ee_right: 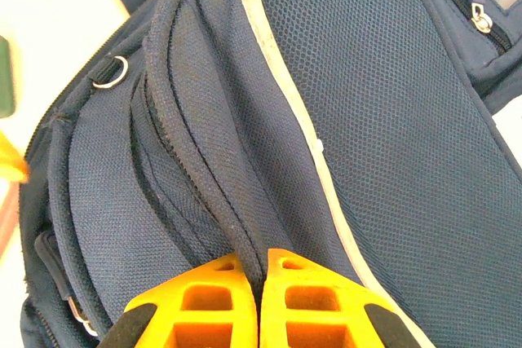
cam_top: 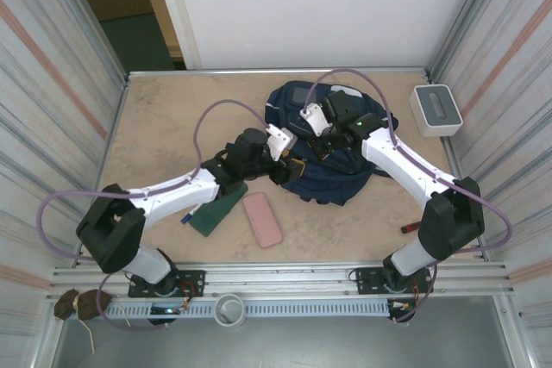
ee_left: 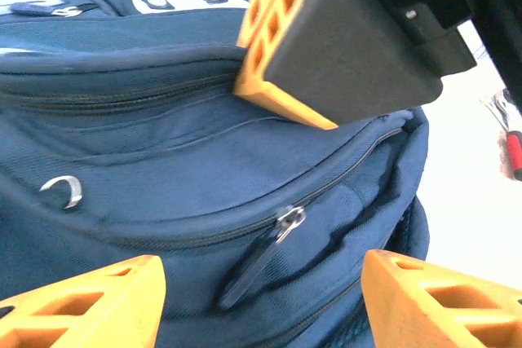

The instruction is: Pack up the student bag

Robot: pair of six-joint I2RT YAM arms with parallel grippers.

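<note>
Student bag (cam_top: 336, 180) lies centre-far on bench (cam_top: 172, 118). Box (cam_top: 435, 109) at far R, apart from bag. Near-L of bag: flat case (cam_top: 261, 219), pouch (cam_top: 216, 211) just L of it, pen (cam_top: 188, 217) at pouch's L edge. Small handled item (cam_top: 407, 228) near R. L tool (cam_top: 289, 170) at bag's near-L edge. R tool (cam_top: 321, 140) on bag's middle, pinching a seam.

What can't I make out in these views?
- Top external: the left arm and right arm cover the middle of the backpack; open or zipped, unclear.
- Right wrist: the right gripper is shut at a seam; its fingers hide any pinched fabric.
- Top external: green item partly under the left arm; identity unclear.
- Left wrist: red-handled tool cut by the right edge.
</note>
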